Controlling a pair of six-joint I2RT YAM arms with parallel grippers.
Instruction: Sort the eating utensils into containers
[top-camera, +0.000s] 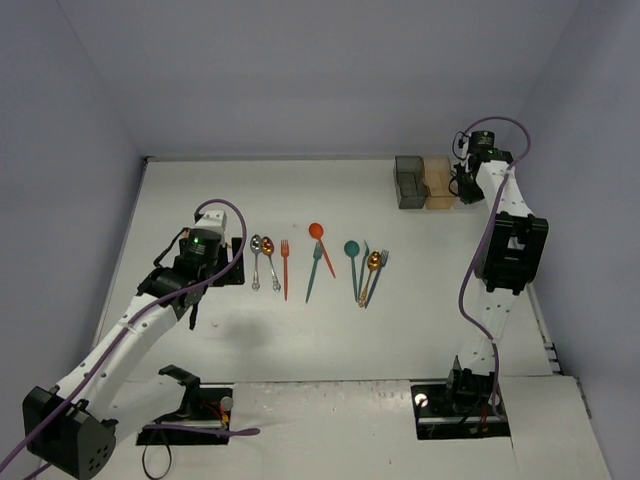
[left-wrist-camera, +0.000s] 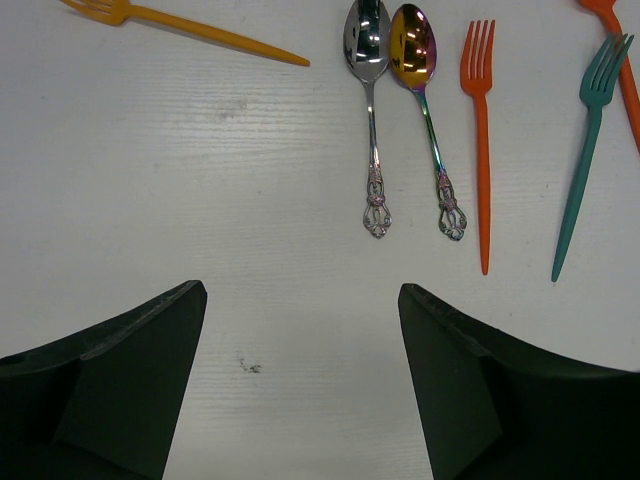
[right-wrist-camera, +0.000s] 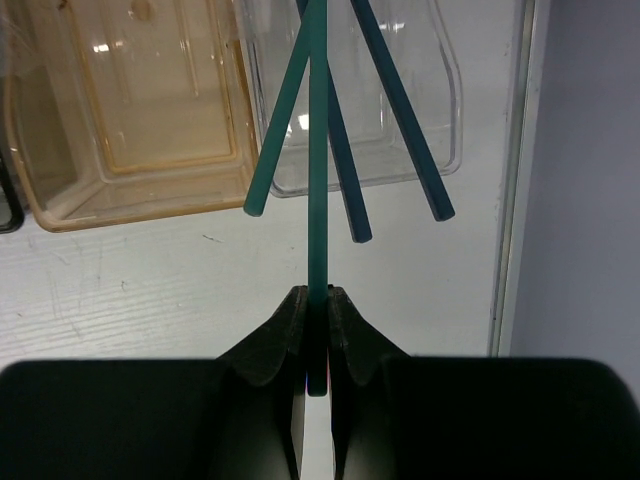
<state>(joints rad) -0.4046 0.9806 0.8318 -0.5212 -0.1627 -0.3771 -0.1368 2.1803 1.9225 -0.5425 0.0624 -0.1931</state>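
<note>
Pinched shut, my right pincer (right-wrist-camera: 318, 300) grips a teal chopstick (right-wrist-camera: 318, 180) by one end, and its far end reaches over the clear bin (right-wrist-camera: 440, 150). Three more chopsticks (right-wrist-camera: 400, 120), one teal and two blue-grey, poke out over that bin's near wall. The orange-tan bin (right-wrist-camera: 130, 180) touches the clear bin's side. Well apart from the clear bin, my left pincer (left-wrist-camera: 300, 292) hangs wide open and empty above the table (left-wrist-camera: 150, 180), facing a silver spoon (left-wrist-camera: 367, 40) and a gold spoon (left-wrist-camera: 412, 50).
</note>
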